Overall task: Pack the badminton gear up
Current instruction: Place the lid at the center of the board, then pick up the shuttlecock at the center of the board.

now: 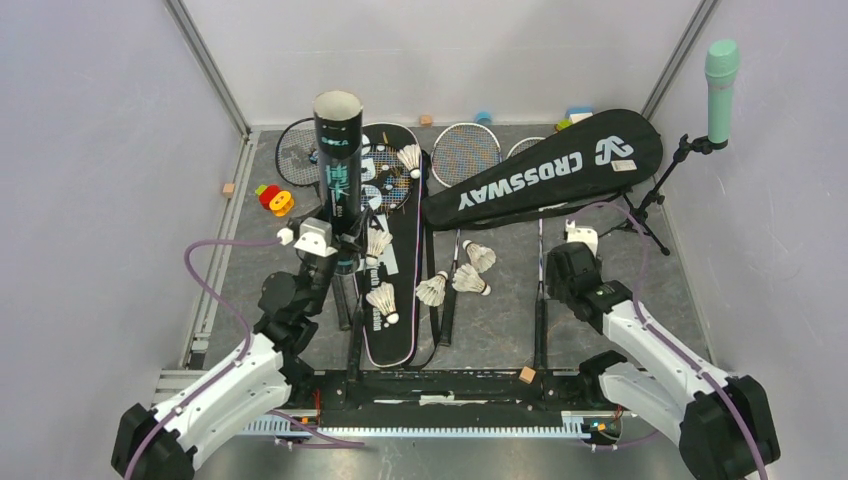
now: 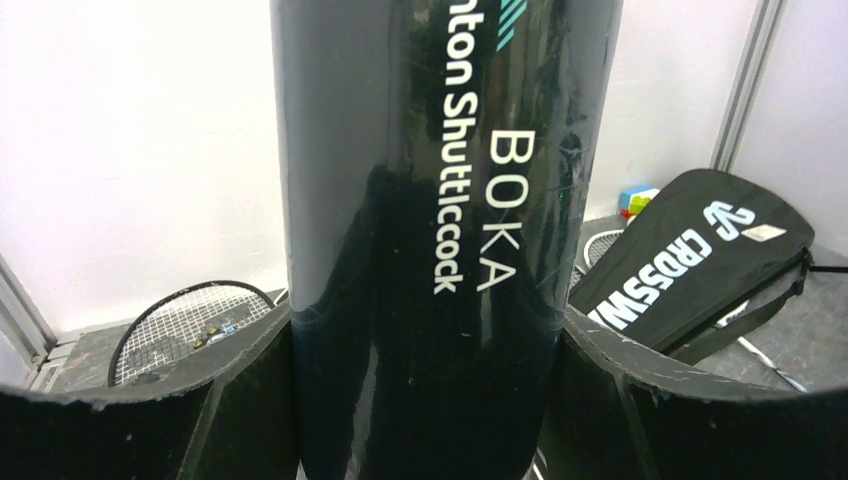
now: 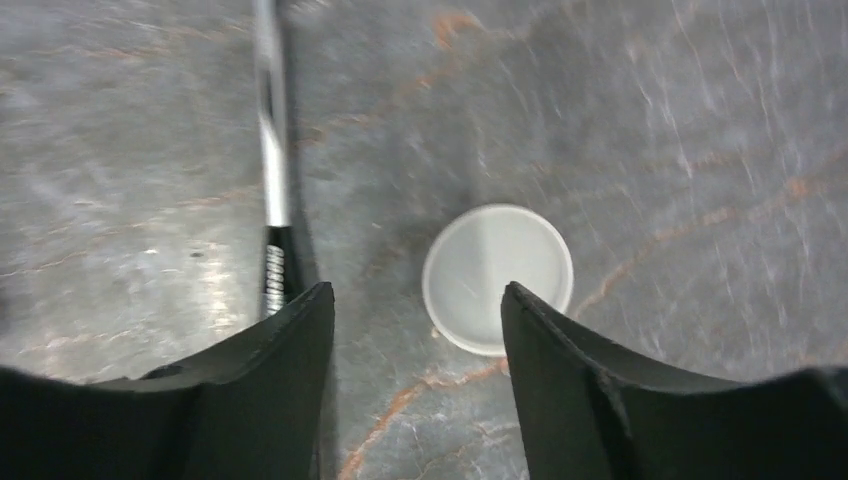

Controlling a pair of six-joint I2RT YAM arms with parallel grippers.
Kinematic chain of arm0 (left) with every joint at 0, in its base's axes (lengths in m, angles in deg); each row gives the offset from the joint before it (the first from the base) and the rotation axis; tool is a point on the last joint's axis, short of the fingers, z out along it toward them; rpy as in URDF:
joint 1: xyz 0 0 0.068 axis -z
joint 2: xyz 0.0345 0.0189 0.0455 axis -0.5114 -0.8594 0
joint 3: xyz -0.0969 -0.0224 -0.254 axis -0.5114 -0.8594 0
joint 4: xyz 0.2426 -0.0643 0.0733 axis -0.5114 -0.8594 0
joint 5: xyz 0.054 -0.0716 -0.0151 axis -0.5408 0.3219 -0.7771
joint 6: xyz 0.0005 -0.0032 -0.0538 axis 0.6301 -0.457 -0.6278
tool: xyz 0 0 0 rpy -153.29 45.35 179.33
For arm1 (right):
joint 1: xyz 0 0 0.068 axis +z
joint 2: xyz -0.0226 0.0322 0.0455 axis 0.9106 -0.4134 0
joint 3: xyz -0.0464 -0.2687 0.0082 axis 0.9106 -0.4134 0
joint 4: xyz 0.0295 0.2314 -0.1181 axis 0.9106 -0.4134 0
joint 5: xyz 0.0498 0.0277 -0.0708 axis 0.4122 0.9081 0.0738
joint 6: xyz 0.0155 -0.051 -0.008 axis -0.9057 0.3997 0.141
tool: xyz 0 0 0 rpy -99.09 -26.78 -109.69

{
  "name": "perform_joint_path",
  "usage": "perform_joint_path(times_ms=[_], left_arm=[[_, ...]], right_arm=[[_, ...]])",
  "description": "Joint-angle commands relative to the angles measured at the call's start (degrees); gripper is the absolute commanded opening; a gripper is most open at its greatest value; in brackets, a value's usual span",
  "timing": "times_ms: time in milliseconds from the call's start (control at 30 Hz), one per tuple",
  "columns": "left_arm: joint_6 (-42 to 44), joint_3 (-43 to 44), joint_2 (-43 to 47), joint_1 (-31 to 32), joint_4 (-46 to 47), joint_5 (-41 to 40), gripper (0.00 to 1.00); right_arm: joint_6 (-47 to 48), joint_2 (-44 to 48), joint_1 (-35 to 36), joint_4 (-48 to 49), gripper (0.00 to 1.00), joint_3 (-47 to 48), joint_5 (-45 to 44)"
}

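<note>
The left gripper (image 2: 425, 335) clamps its jaws on the upright black tube (image 1: 337, 150); right of the tube, the right gripper (image 3: 418, 310) hangs, jaws apart, over a white disc (image 3: 497, 275), perhaps a cap

Left wrist view: black tube (image 2: 440, 250) runs off top and bottom edges. Right wrist view: white disc (image 3: 490, 262) partly behind right gripper (image 3: 417, 292); racket shaft (image 3: 268, 130) blurred.
</note>
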Motion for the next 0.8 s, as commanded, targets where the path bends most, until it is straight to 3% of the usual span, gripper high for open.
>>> perform_joint_path(times_ms=[0,33,167,300,467,767], left_arm=[[-3.59,-0.73,6.28,-0.15,-1.14,-2.01,0.31],[-3.64,-0.79,7.47,-0.15,-2.61,-1.49,0.31],[-4.65,-1.62,10.69,-0.1,-4.88,-1.89,0.31],[-5.26,-1.53,12.16,-0.13,-6.84,-2.0,0.31],[-5.09,-0.28,11.72,-0.16,-10.73,-2.6,0.33],[-3.3,-0.7,10.96,-0.15,-11.11,-0.88,0.32]], right_arm=[[11.78,5.36,0.37,10.32,0.83,2.99,10.59],[14.06,7.11,1.35,11.74,0.98,3.6,13.0],[25.78,9.99,11.99,20.8,0.98,2.9,22.41],[34.86,3.85,23.89,32.52,0.98,2.09,31.31],[49.71,-10.55,37.62,32.8,0.98,10.01,20.41],[53.48,-27.97,38.92,36.95,0.94,18.89,12.89]])
